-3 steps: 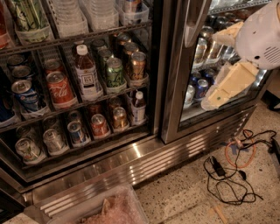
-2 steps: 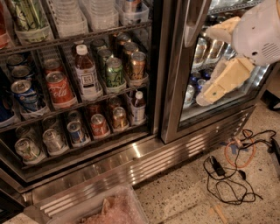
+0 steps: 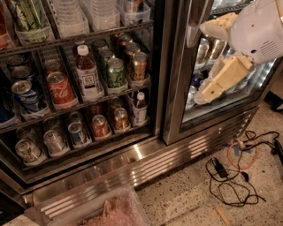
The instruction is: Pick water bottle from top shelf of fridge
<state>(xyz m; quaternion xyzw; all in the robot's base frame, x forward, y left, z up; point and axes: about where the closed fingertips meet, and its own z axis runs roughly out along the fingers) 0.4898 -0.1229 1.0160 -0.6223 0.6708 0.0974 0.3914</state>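
- Water bottle point(image 3: 67, 13): upright in a tray lane, for front access, on the fridge's point(image 3: 132, 163) top shelf point(image 3: 88, 38); untouched.
- Gripper point(image 3: 216, 86): before the fridge's shut glass door point(image 3: 199, 110), well apart from the bottle; open.

Dim, warm light overall. Brightest patch: a white glow in the right side of the fridge point(image 3: 173, 92), behind the gripper point(image 3: 208, 92), which hangs at upper right. Glare streaks along the steel base point(image 3: 132, 164). Left shelves point(image 3: 66, 111) shadowed; cans point(image 3: 59, 89) carry small highlights. Slight softness throughout, corners darker.
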